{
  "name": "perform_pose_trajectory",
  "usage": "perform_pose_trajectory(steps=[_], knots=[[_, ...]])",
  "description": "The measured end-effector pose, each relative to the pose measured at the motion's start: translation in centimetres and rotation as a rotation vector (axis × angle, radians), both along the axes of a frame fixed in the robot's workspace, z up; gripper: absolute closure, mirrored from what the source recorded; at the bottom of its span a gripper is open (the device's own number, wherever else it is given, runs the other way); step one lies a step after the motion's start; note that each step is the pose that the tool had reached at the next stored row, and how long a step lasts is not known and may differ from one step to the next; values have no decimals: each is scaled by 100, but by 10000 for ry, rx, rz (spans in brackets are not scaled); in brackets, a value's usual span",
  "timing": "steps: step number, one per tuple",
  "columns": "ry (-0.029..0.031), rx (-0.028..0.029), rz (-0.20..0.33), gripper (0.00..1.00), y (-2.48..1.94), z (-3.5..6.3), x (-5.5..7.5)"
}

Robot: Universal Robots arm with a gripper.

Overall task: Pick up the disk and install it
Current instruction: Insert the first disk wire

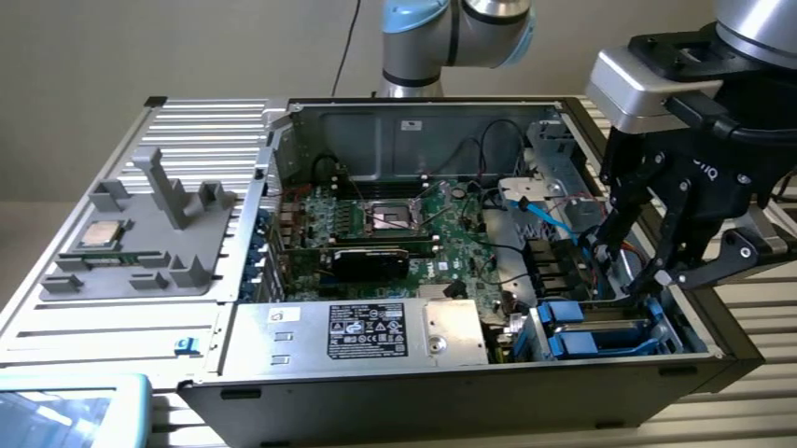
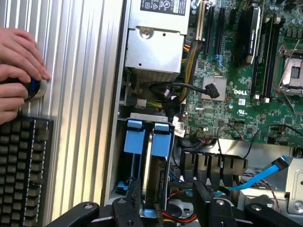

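The grey-silver hard disk in its bright blue plastic carrier (image 2: 160, 142) stands on edge in the metal drive bay (image 2: 142, 117) of the open black computer case (image 1: 436, 392), just beside a second blue carrier (image 2: 134, 137). The black two-fingered tool (image 1: 629, 266) hangs close over it, spread wide and gripping nothing.
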State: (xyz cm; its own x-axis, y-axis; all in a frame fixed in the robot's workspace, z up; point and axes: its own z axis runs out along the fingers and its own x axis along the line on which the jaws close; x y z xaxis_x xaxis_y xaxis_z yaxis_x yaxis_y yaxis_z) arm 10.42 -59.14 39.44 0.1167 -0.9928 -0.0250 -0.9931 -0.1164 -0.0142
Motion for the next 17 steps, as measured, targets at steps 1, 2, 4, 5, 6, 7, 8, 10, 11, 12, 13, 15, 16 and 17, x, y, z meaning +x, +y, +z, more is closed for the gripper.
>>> perform_pose_trajectory(steps=[1, 2, 4, 5, 6, 7, 8, 10, 11, 12, 13, 15, 16, 17], knots=[[26, 3, 115, 44, 0, -2, 2], [62, 9, 189, 44, 0, -5, 4], [176, 35, 265, 44, 0, -9, 9], [236, 56, 299, 44, 0, -13, 13], [276, 78, 340, 44, 0, -18, 15], [316, 94, 383, 44, 0, -24, 18], [356, 107, 425, 44, -1, -30, 22], [416, 150, 445, 46, -24, -44, 36], [420, 197, 446, 53, -49, -55, 46], [422, 238, 447, 53, -73, -66, 56], [425, 272, 447, 53, -92, -76, 64], [427, 349, 450, 53, -123, -97, 79], [427, 391, 452, 53, -137, -106, 86], [427, 439, 454, 53, -150, -116, 94]])
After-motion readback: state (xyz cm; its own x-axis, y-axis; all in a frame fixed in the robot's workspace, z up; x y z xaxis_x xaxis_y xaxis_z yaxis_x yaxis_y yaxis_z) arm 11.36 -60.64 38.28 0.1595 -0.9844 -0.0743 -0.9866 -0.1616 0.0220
